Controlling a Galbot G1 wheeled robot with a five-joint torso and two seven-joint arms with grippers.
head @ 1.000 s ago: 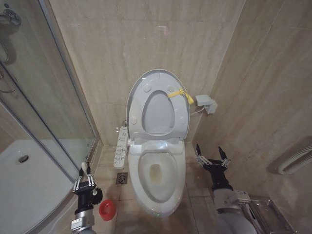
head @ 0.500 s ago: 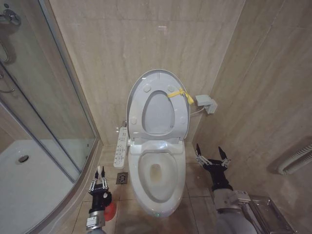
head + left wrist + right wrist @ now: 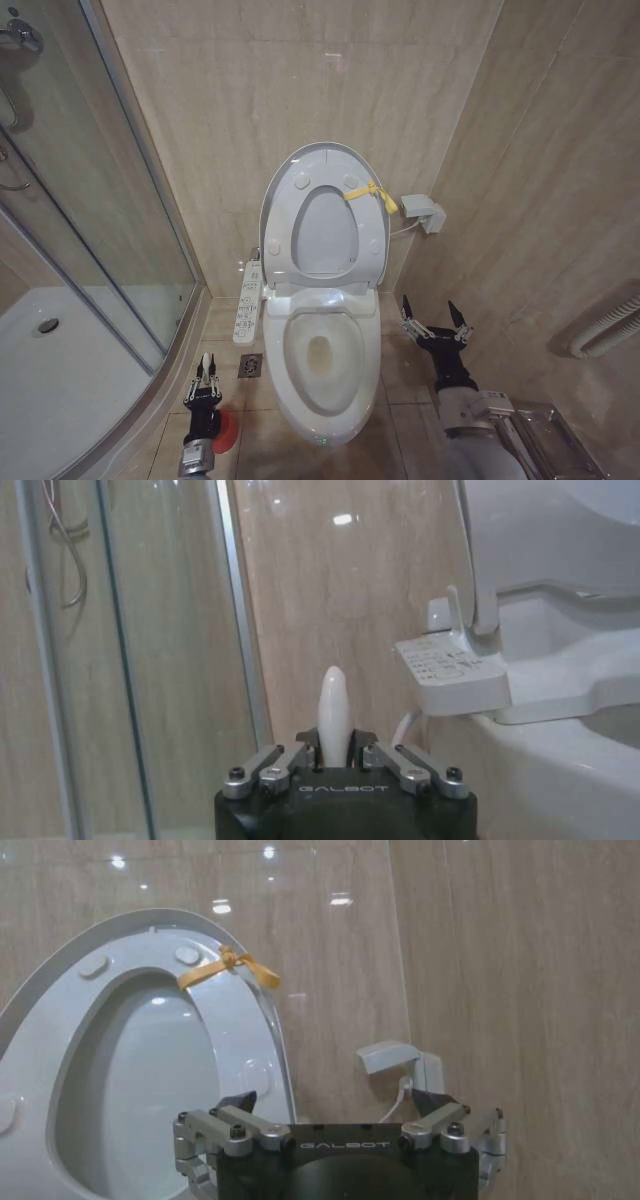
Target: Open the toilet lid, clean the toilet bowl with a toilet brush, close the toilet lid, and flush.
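- glass and pale metal framing are forming the shower screen [image 3: 90, 200] at far left, with a curved white shower tray [image 3: 50, 370] lying behind it.
- left gripper [image 3: 205, 378] is sitting low by the floor between screen and toilet, its fingers closing on the toilet brush [image 3: 332, 712] handle, whose smooth rounded white tip is poking up between them; the bristle end is hidden.
- red holder [image 3: 224, 430], small and round, is sitting on the tiles directly under that arm.
- white button panel [image 3: 247, 303], a matte plastic slab, is jutting from the toilet's left flank.
- toilet bowl [image 3: 322, 360], glossy elongated ceramic, is standing open at centre with a yellowish patch at its bottom.
- toilet lid [image 3: 325, 215], smooth white plastic, is leaning upright with the seat ring against the beige tiled wall, a yellow tie [image 3: 370, 193] knotted at its rim.
- right gripper [image 3: 436, 318] is idling beside the bowl's right side, fingers spread wide and empty.
- likely risks: the slim slick handle twisting or slipping in the pinch; the brush head snagging the holder's rim and tipping it; the arm knocking the button panel while swinging toward the bowl.
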